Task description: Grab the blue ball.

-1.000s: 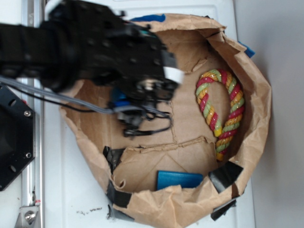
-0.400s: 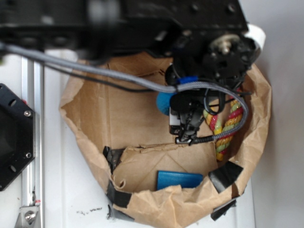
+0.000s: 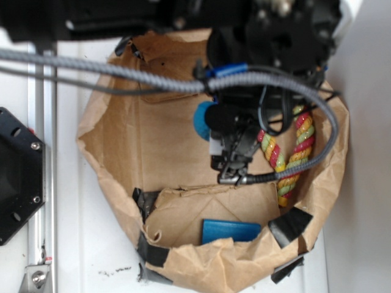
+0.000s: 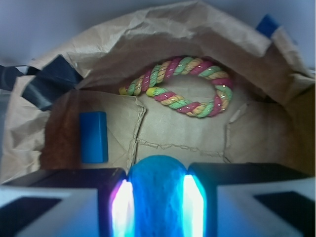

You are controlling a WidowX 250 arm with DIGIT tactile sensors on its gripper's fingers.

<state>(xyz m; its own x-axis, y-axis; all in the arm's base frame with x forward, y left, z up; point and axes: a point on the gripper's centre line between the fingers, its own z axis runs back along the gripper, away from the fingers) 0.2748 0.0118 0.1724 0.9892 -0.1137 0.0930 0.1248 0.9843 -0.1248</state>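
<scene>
The blue ball (image 4: 158, 195) is squeezed between my gripper's (image 4: 158, 210) two glowing pads, filling the gap at the bottom of the wrist view. In the exterior view the ball (image 3: 198, 122) shows as a teal round patch at the left side of the black gripper (image 3: 209, 119), held above the floor of the torn paper bag (image 3: 110, 152). Much of the ball is hidden there by the gripper body and cables. The gripper is shut on the ball.
A red, yellow and green rope loop (image 3: 300, 146) (image 4: 182, 91) lies at the bag's right side. A flat blue rectangular block (image 3: 231, 231) (image 4: 94, 137) rests near the bag's front wall. Black tape patches (image 3: 288, 224) hold the crumpled rim. A black base plate (image 3: 15, 177) stands left.
The arm has swung from the bag's left side to the right, carrying the ball, then drifted slightly up and left. Rope and block have not moved.
</scene>
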